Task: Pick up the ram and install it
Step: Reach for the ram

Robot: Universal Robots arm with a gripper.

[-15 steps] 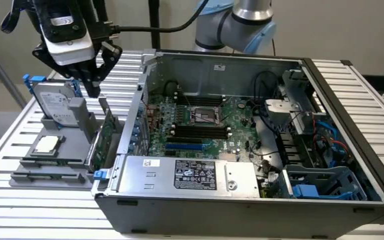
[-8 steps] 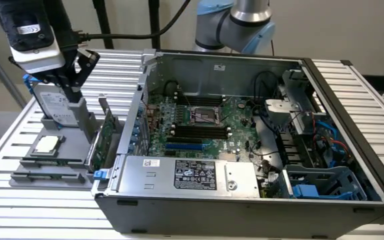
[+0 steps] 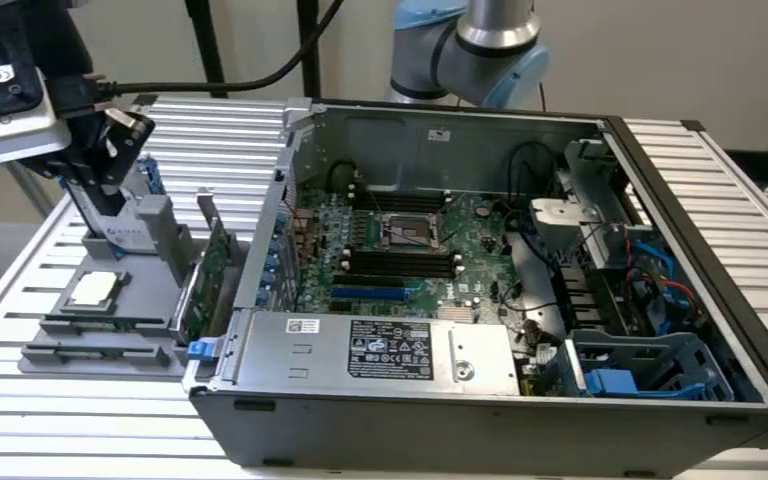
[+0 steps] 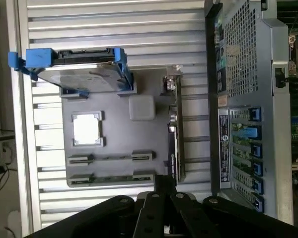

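Two thin green sticks stood on edge in the clips of a grey tray [image 3: 144,345], and the one nearer the processor [image 3: 95,290] I took for the ram [image 3: 107,325] [image 4: 111,157]. It sat untouched in its holder, on the slatted worktop [image 3: 37,410] at the exterior view's left, outside the open computer case [image 3: 491,400].

Judging by that, the work stood at the first step: the approach, with nothing lifted. The end effector [image 3: 97,200] [image 4: 161,198] hung above the near end of the tray, almost over the ram and apart from the upright hard drive. It was clenched, and nothing could be seen gripped in it.

A grasp would call for bringing the end effector over the ram's thin upper edge and squaring it to the stick's length. It would also have to stay off the taller expansion card [image 3: 204,285] just beside the tray's edge. The dark memory slots [image 3: 398,262] on the motherboard [image 3: 478,235] lay well apart from the ram, inside the case.
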